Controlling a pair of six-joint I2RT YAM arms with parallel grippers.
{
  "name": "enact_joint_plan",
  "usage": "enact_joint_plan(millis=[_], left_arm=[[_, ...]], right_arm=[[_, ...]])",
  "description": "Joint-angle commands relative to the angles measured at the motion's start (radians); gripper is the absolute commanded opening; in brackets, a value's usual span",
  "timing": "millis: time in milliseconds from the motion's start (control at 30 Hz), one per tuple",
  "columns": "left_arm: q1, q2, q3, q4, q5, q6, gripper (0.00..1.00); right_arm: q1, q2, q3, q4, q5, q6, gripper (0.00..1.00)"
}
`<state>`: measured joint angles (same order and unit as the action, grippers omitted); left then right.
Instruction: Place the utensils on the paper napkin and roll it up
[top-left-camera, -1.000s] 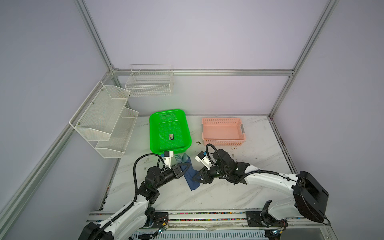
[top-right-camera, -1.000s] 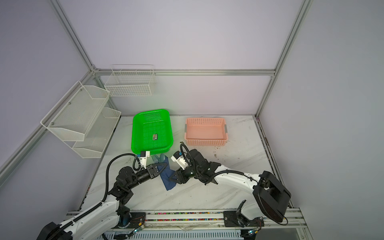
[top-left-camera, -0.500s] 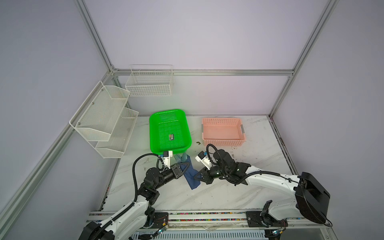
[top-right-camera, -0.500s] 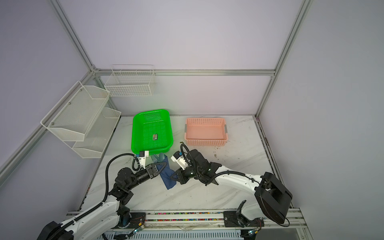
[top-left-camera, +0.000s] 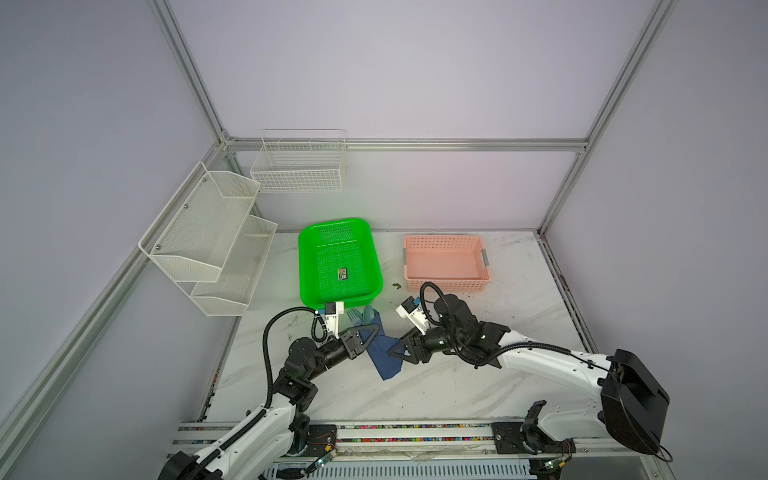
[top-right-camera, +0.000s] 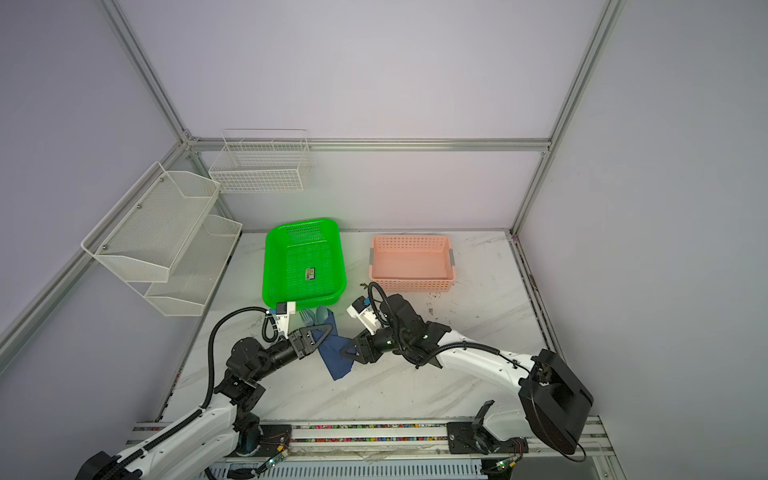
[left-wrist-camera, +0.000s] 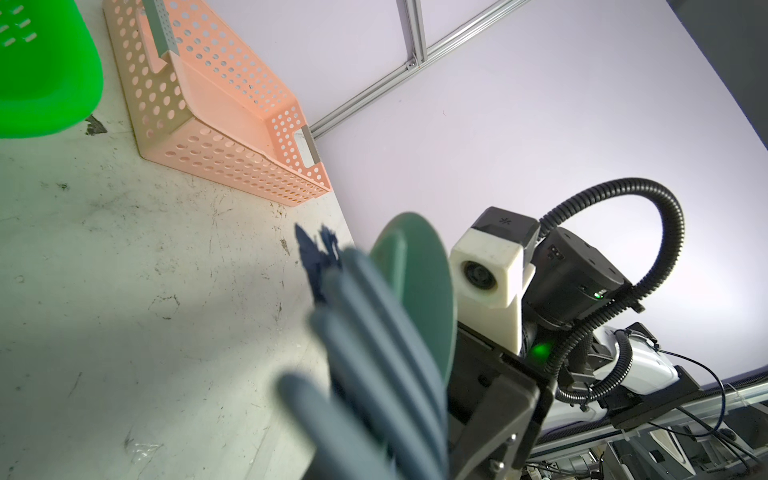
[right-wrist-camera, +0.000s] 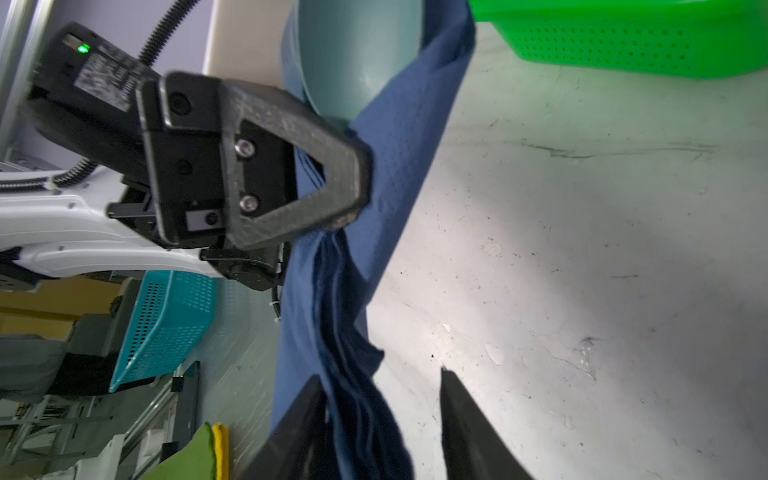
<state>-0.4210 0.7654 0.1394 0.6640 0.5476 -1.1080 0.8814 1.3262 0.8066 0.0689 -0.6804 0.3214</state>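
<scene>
Near the green basket (top-left-camera: 303, 266), our left gripper (top-left-camera: 374, 329) pinches the paper napkin (top-left-camera: 386, 363) around the utensils (top-left-camera: 360, 316); its long axis runs near-right, to our right gripper (top-left-camera: 394, 353), jaws parted, empty.

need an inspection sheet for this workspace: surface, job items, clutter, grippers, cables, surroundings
surface: white marbled table, scuffed and stained; dark speck beside the pink basket
job's things: napkin wrapped round the utensils; spoon and fork heads stick out toward the green basket
clutter: green basket holds a small card; pink basket, nothing seen inside
grippers: left gripper shut on the napkin; right gripper open, jaws astride the napkin's lower end
cables: a black hose loops at each wrist, both off the napkin
surroundings: wire racks on the walls, aluminium frame
</scene>
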Motion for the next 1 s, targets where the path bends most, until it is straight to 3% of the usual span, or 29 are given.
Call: enact_joint_plan(millis=[0, 267, 433, 733, 833, 967], left_arm=[[0.004, -0.023, -0.011, 0.040, 0.031, 0.000, 0.05], [0.003, -0.054, 0.018, 0.013, 0.052, 0.011, 0.05], [0.004, -0.059, 0.023, 0.015, 0.049, 0.008, 0.05], [0.004, -0.046, 0.057, 0.038, 0.084, -0.022, 0.05], [0.002, -0.045, 0.061, 0.052, 0.087, -0.035, 0.05], [0.001, -0.045, 0.075, 0.054, 0.089, -0.038, 0.04]], right_arm=[[-0.008, -0.029, 0.054, -0.004, -0.059, -0.039, 0.56], [-0.014, 0.011, 0.101, -0.033, -0.131, -0.068, 0.65], [-0.014, 0.054, 0.138, -0.075, -0.155, -0.130, 0.65], [-0.014, 0.130, 0.143, -0.020, -0.190, -0.127, 0.66], [-0.013, 0.145, 0.144, 0.017, -0.223, -0.112, 0.60], [-0.014, 0.171, 0.136, 0.061, -0.252, -0.090, 0.41]])
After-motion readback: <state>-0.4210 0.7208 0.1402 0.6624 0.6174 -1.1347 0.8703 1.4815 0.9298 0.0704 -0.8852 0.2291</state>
